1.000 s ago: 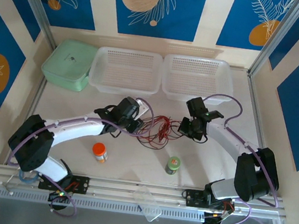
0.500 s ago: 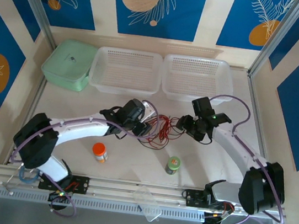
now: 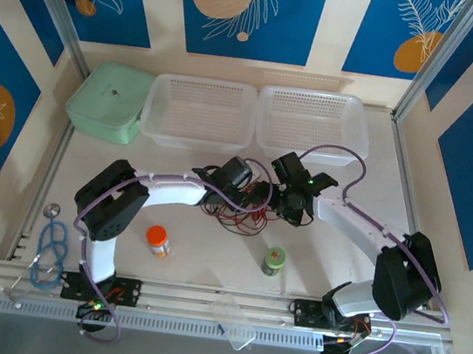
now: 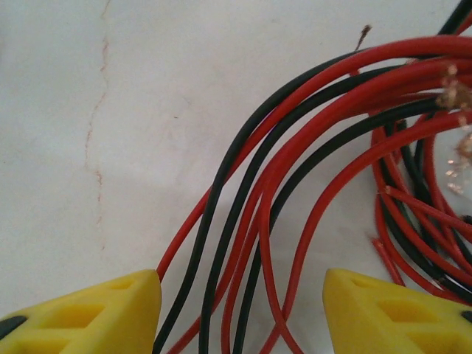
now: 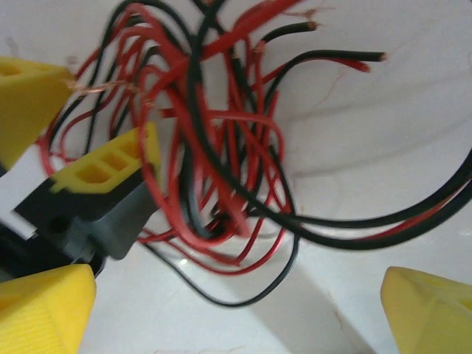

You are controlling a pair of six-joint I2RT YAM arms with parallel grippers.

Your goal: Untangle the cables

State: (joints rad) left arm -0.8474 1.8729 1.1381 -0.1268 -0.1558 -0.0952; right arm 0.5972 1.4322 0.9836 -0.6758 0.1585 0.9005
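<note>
The cables (image 3: 233,217) lie in one red and black tangle at the middle of the table. My left gripper (image 3: 249,198) reaches into the tangle from the left. In the left wrist view this gripper (image 4: 243,313) stands open, and several red and black cables (image 4: 258,192) run loosely between its yellow fingertips (image 4: 88,317). My right gripper (image 3: 278,207) hangs close over the tangle's right side. In the right wrist view it (image 5: 236,313) is wide open above the knot of cables (image 5: 221,147). The left gripper's yellow fingers (image 5: 110,164) are among the strands there.
Two clear mesh baskets (image 3: 200,112) (image 3: 311,121) and a green lidded box (image 3: 108,103) line the back. An orange-capped bottle (image 3: 157,240) and a green bottle (image 3: 274,261) stand in front. Blue looped tubing (image 3: 50,248) lies at the left, and a clear container (image 3: 234,322) sits on the front rail.
The right gripper has opened wide and moved left to the tangle. The left gripper has slid right into the cables, its arm folding up, and the blue tubing now shows.
</note>
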